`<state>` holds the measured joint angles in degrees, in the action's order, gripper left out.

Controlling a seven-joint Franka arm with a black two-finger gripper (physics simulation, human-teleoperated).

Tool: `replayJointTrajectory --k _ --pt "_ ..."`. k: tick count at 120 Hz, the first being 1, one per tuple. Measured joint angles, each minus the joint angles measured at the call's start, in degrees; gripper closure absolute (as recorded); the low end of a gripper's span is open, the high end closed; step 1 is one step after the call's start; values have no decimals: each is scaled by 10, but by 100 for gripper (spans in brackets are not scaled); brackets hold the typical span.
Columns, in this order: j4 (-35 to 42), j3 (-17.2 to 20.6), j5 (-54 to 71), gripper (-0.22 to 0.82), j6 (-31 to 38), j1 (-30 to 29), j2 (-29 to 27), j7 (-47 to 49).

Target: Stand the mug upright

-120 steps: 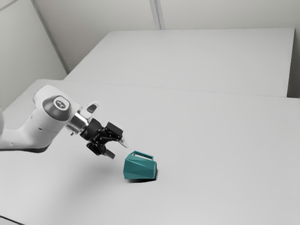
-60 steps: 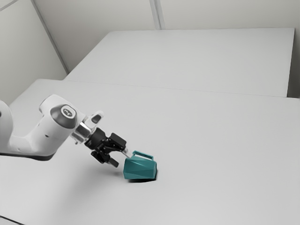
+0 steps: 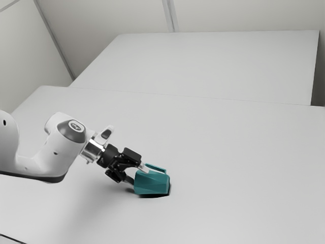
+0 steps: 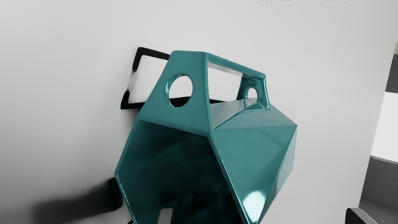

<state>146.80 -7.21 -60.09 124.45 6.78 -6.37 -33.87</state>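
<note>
The teal faceted mug (image 3: 152,183) lies on its side on the table, its mouth toward the arm and its handle on the upper side. At its mouth end is my gripper (image 3: 138,175), with the fingers spread; one tip overlaps the mug's upper side near the handle, the other reaches the mouth's edge. In the wrist view the mug (image 4: 248,149) shows its dark opening and pierced handle. The open gripper (image 4: 261,216) has one fingertip over the mouth, apparently at or inside it, and the other outside the mug, with a wall between them.
The pale table (image 3: 228,162) extends around the mug, and another pale surface (image 3: 213,66) lies beyond it. The table's edge, a thin dark line (image 3: 12,239), crosses the near corner at the exterior view's left.
My arm has moved toward the exterior view's right and down, bringing the gripper from short of the mug to its mouth end. The mug has not visibly moved.
</note>
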Motion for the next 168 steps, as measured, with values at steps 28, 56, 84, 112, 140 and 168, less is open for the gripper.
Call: replayJointTrajectory --k 28,56,84,112,140,168 --pt "5 -1 -27 0 8 3 1 -24" --pt "3 0 -34 0 18 4 9 -46" --pt "2 0 -44 0 21 9 13 -62" --pt "2 0 -51 0 26 9 15 -74" --pt "2 0 -66 0 29 13 25 -86" --pt "1 0 -80 2 33 21 31 -96"
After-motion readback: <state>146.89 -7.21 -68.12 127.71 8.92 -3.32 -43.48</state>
